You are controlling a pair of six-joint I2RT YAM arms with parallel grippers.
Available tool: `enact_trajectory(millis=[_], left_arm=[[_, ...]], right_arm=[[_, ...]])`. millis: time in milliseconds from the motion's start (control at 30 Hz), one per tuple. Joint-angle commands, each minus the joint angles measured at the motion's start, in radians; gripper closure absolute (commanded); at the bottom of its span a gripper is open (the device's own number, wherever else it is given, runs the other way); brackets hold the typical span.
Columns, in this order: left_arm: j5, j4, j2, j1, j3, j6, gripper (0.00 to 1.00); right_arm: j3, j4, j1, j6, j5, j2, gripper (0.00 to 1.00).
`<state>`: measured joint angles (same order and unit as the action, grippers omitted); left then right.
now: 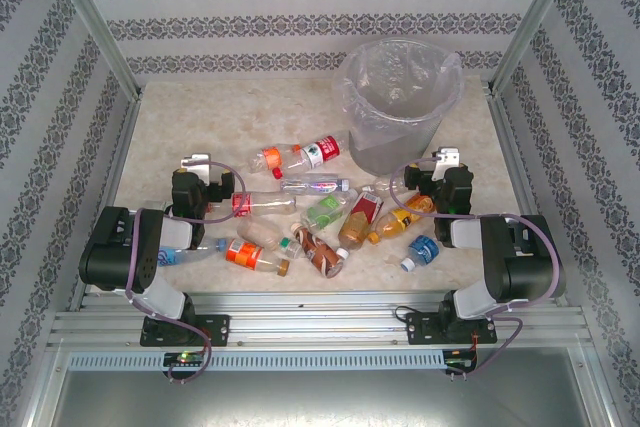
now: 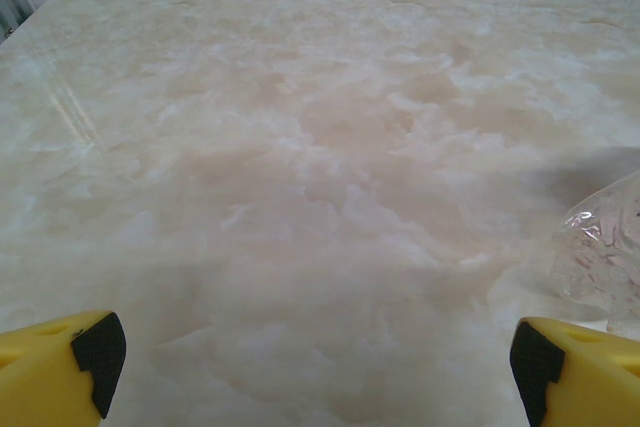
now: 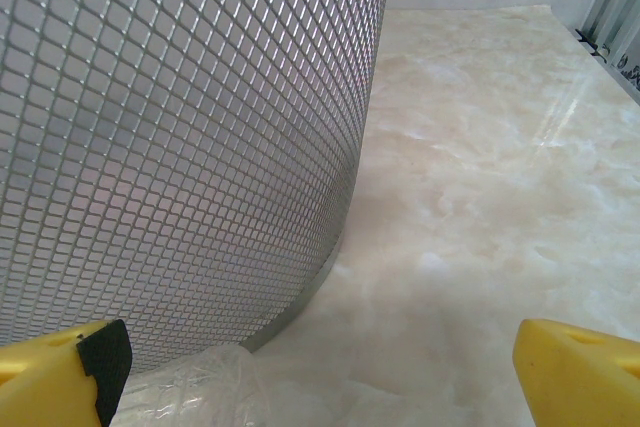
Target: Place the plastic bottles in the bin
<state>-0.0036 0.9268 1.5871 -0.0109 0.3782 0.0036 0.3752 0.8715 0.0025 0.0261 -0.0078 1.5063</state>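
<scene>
Seen from above, a pale marbled table (image 1: 165,137) carries a round grey bin (image 1: 392,150) and a scatter of plastic bottles (image 1: 322,212) lying on their sides.

The left gripper (image 2: 315,357) has its jaws spread wide, with nothing between them. In its wrist view, its yellow fingers (image 2: 50,362) sit at the two lower corners over bare table. A piece of crinkled clear plastic (image 2: 605,247) lies just ahead of its right finger (bottle or bag, I cannot tell).

The right gripper (image 3: 315,357) is also spread wide and holds nothing. The bin stands close ahead of it and to its left, and in the wrist view the wall is fine metal mesh. More crumpled clear plastic (image 3: 200,387) lies on the table at the foot of that wall, near the gripper's left finger.

The bin is lined with a crinkly clear bag (image 1: 445,72) that spills over the rim. Through the bag's glare I cannot tell whether anything lies at the bottom.

The bottles lie on the table between the two grippers:
- A red-labelled bottle (image 1: 262,203) is just to the right of the left gripper.
- An orange-labelled bottle (image 1: 245,252) is nearer that arm's base.
- An amber bottle (image 1: 400,219) and a blue-labelled bottle (image 1: 422,247) are just to the left of the right gripper.
- A red-capped bottle (image 1: 300,155) lies furthest forward, near the bin but apart from it.
</scene>
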Motion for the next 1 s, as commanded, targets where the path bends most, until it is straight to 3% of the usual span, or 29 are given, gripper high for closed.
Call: enact_trajectory(millis=[0, 433, 633, 767, 967], left_arm=[[-0.004, 0.001, -0.003, 0.011, 0.013, -0.004, 0.00], [-0.006, 0.004, -0.002, 0.011, 0.010, -0.004, 0.00], [-0.022, 0.113, -0.019, 0.010, -0.050, -0.007, 0.00], [-0.033, -0.010, -0.106, 0.002, -0.029, -0.002, 0.00], [-0.128, -0.227, -0.294, -0.059, 0.014, 0.019, 0.00]], right_arm=[[0.011, 0.019, 0.005, 0.000, 0.014, 0.005, 0.02], [0.007, 0.026, 0.001, 0.005, 0.009, 0.003, 0.02], [-0.016, 0.037, -0.006, 0.017, 0.014, -0.036, 0.02], [-0.016, -0.030, -0.006, 0.018, 0.022, -0.114, 0.02], [-0.002, -0.274, 0.002, 0.070, 0.065, -0.325, 0.02]])
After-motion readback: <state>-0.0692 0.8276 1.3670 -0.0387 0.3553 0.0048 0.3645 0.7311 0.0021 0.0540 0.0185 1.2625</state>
